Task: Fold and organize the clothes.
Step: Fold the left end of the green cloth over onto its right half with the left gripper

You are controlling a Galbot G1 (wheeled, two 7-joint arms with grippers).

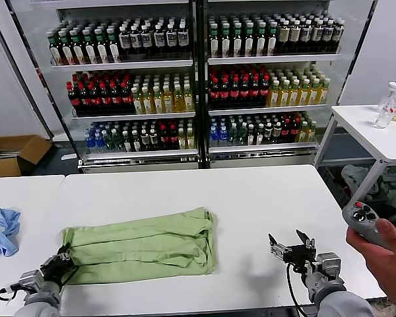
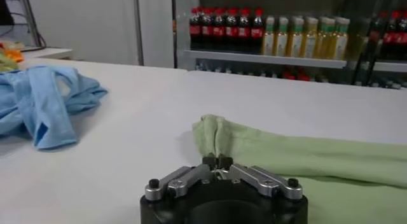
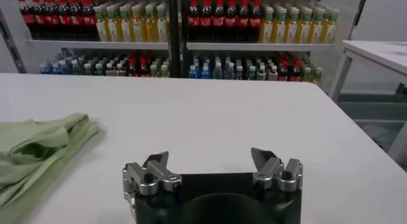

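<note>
The clothes are one light green shirt [image 1: 142,244], folded into a wide band on the white table [image 1: 251,191]. My left gripper [image 1: 61,262] is at the band's left end. In the left wrist view the gripper [image 2: 217,160] is shut on a raised fold of the green shirt [image 2: 305,161]. My right gripper [image 1: 290,244] stands open over bare table to the right of the shirt, apart from it. In the right wrist view that gripper [image 3: 210,156] holds nothing, and the shirt [image 3: 38,149] lies off to one side.
A light blue garment [image 1: 1,228] lies crumpled at the table's left edge, also in the left wrist view [image 2: 44,104]. A person's hand with a grey controller [image 1: 366,224] is at the right. A side table [image 1: 383,142] carries bottles, and drink shelves [image 1: 198,79] stand behind.
</note>
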